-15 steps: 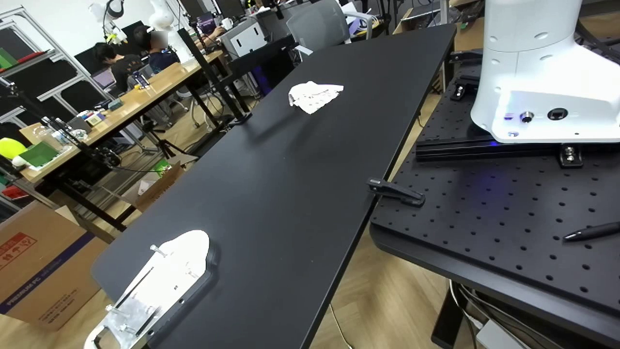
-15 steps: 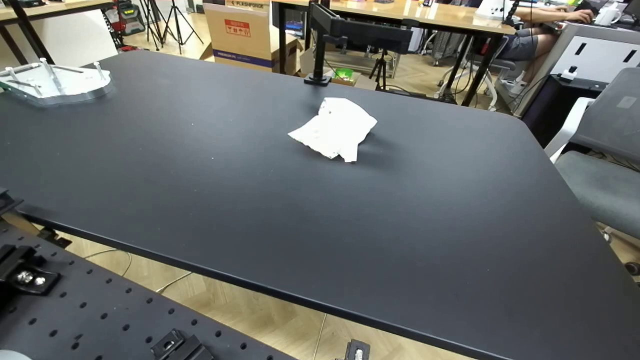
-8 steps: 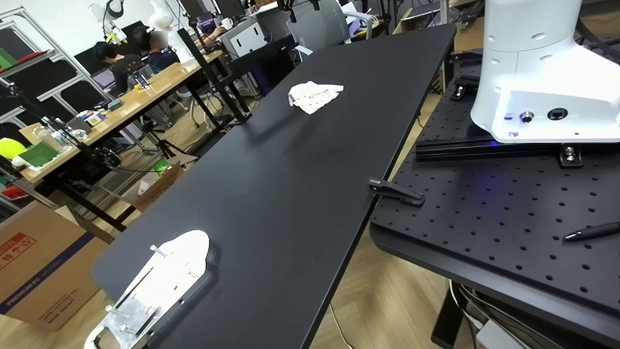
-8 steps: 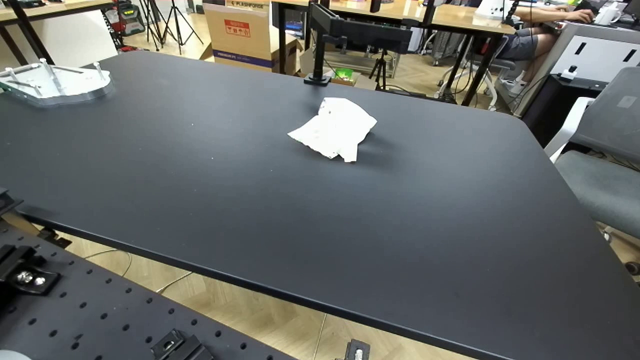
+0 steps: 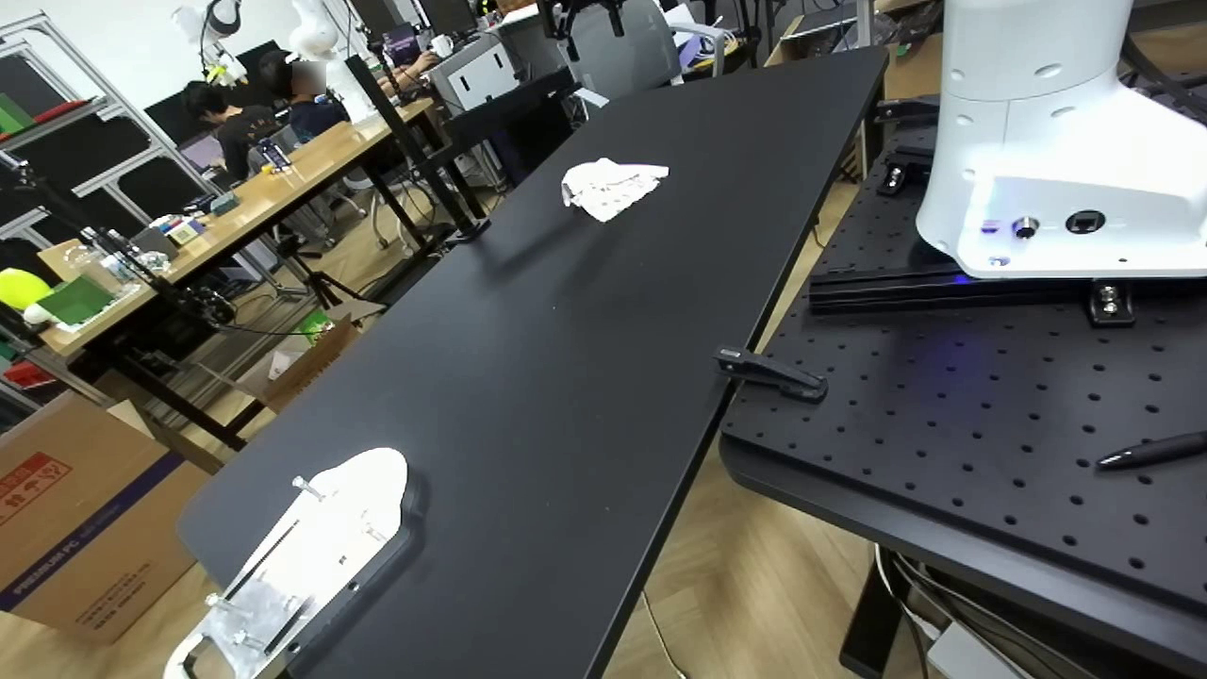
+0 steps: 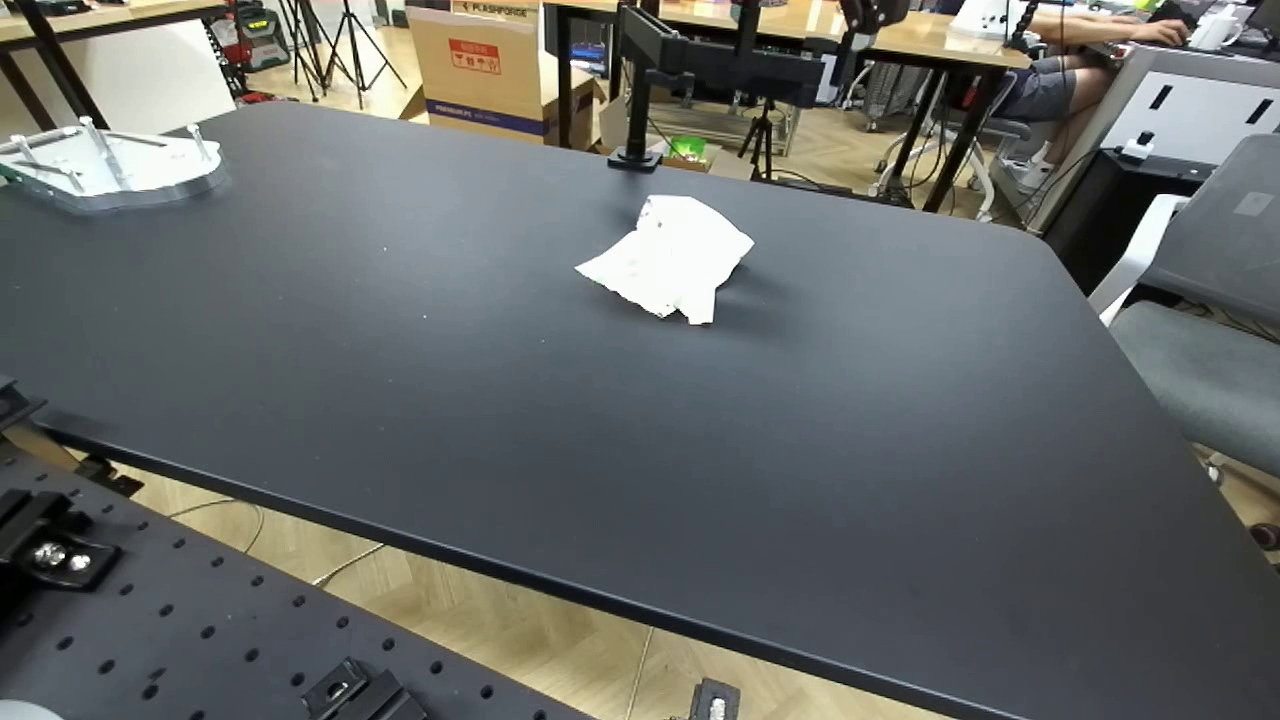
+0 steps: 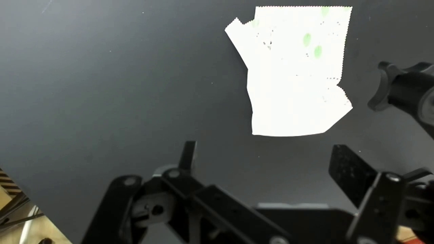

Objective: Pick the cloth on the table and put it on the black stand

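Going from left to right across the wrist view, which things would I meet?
Pale floor in the bottom corner → robot finger → white cloth → black knob-like part at the edge. I leave out the second finger, whose left-right span overlaps the cloth's.

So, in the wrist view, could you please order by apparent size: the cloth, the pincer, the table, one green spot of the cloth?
Table
Pincer, open, looking larger through nearness
Cloth
Green spot
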Available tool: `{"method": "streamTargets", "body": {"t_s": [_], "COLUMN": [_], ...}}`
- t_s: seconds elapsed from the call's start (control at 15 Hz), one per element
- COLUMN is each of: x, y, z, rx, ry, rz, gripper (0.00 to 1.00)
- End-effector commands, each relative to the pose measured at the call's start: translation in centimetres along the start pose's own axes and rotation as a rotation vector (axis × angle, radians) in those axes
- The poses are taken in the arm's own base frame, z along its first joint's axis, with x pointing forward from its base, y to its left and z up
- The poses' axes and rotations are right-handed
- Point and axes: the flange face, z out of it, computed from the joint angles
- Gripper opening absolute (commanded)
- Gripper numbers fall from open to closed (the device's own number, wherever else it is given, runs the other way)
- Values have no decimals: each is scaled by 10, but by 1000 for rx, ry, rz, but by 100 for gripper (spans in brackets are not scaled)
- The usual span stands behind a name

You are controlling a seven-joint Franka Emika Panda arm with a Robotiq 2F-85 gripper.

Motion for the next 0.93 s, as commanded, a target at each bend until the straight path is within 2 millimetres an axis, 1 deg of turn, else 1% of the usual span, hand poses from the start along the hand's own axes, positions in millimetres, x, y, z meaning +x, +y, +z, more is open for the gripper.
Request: {"method": "streamTargets", "body": {"t_s": [0.0,0.27,0.4,0.67,0.87], "x": [26,43,48,56,57], "y": [-8,-12,-13,-18,-25], "z": [36,80,98,130,152], "rx": [-34,-47,-48,-47,-37], "ry": [-38,-73,-88,-100,-119], "rz": [62,103,119,126,113], "gripper": [100,100,100,100,100]}}
